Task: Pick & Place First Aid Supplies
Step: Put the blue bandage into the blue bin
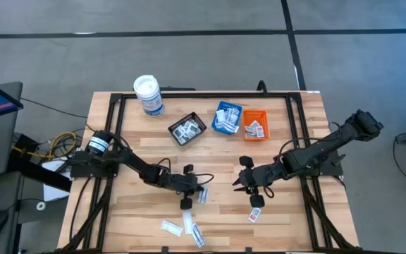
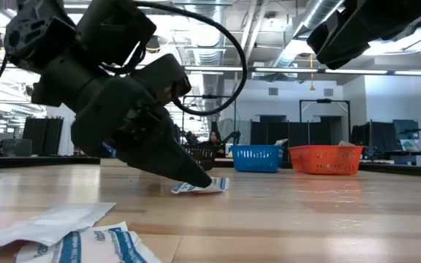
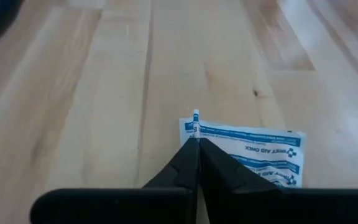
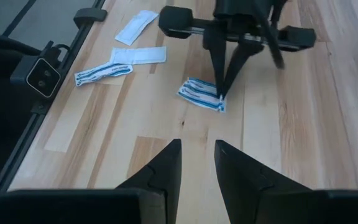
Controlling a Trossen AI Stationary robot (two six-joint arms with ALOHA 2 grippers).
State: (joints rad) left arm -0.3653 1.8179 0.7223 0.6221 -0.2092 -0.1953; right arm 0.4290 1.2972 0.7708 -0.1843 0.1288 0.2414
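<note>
Closest to the low camera, two white packets with blue print lie flat on the front of the wooden table, one partly over the other.

The table fills the middle of the room, butcher-block boards with a dark frame around its edges. Both dark arms reach in from the sides and meet near the centre. The left gripper is down at the boards with its fingers pinched together on the edge of a blue-printed packet; from its own wrist camera the two tips meet in a point right at the packet's corner, and the packet itself lies flat on the wood. The right gripper hangs well above the table a little to the right of it, fingers part way apart with nothing between them.

Along the back stands a white round canister with a blue label. To its right sit three small trays in a row: black, blue and orange, each holding several packets.

More loose packets lie on the boards: one under the right gripper near the front, and three at the front edge below the left gripper.
</note>
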